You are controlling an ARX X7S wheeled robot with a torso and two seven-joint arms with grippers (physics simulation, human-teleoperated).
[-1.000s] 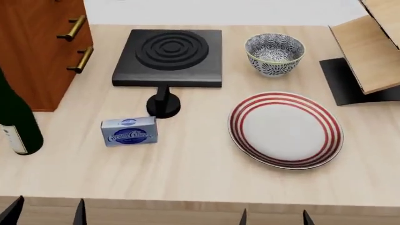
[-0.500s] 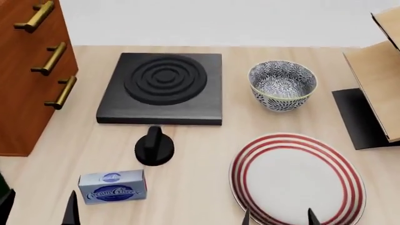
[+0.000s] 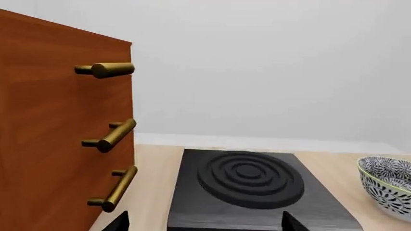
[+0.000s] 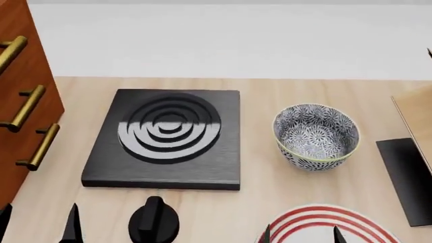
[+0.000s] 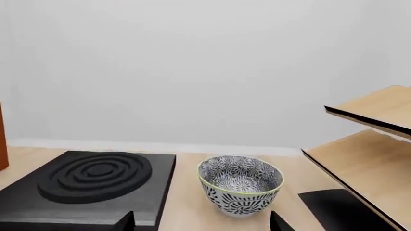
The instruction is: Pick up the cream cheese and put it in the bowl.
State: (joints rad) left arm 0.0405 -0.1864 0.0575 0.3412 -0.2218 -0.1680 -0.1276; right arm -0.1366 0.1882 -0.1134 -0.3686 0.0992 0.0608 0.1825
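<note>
Cream cheese gone from view; bowl [image 4: 315, 136] nearer

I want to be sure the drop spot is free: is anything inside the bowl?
The bowl looks empty: the head view shows only its patterned inner wall and floor. The near inner wall is hidden behind its rim. No cream cheese is in view.

Bowl [image 4: 315, 137]: white with a dense dark floral pattern and a yellowish rim. Burner plate [image 4: 165, 139]: black, with raised concentric rings. Knob [image 4: 154, 223]: black. Plate [image 4: 329, 226]: white with red rings. Cabinet [image 3: 57, 144]: reddish-brown wood with brass handles. Desk [image 4: 260, 197]: light wood grain.
</note>
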